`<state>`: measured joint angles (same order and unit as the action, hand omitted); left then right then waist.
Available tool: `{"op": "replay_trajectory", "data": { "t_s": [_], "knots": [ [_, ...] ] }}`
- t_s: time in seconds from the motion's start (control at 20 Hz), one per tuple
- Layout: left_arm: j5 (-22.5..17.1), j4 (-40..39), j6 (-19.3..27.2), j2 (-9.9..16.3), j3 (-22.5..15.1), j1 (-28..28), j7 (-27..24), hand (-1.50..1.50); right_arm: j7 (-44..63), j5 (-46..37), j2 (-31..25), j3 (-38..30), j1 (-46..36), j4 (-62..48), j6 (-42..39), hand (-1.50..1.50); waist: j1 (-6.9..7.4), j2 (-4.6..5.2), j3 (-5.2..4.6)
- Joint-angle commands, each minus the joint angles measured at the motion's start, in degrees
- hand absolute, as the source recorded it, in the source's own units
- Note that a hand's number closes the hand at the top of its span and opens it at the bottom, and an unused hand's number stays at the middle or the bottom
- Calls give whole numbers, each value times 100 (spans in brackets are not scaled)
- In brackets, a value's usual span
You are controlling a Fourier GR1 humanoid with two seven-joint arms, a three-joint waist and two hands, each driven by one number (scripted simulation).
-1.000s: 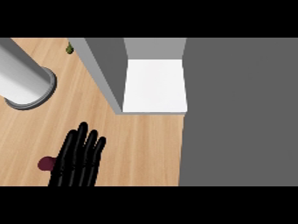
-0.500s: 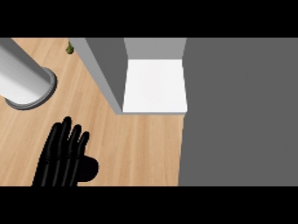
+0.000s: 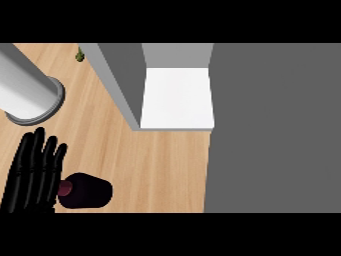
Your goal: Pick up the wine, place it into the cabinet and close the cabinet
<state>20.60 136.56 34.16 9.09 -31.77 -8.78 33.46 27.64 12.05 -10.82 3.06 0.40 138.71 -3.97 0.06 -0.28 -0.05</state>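
Down at the lower left, one black hand (image 3: 33, 172) lies flat over the wooden counter (image 3: 151, 160), fingers straight and close together, pointing up the view; which hand it is cannot be told. The dark wine (image 3: 86, 190) stands just right of it, touching the fingers' edge. The cabinet (image 3: 177, 95) stands open beyond, white shelf showing. A grey cylinder (image 3: 18, 85) stands upper left.
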Motion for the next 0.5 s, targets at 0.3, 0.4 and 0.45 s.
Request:
{"op": "replay_trajectory", "data": {
  "t_s": [0.3, 0.4, 0.45],
  "knots": [
    [-1755, 745, -371, 281, 1278, -381, -187, -150, 427, 407, -19, -80, 359, 982, 48, -150, -59, 2, -5],
    [-2256, 656, -539, 294, 1327, -894, -613, -150, 725, 417, -33, -103, -85, 908, 232, -150, 17, -1, -14],
    [-2464, 589, -661, 357, 1606, -942, -705, -150, 466, 192, 115, 167, 388, 1108, 145, -150, -19, -3, -9]
  ]
}}
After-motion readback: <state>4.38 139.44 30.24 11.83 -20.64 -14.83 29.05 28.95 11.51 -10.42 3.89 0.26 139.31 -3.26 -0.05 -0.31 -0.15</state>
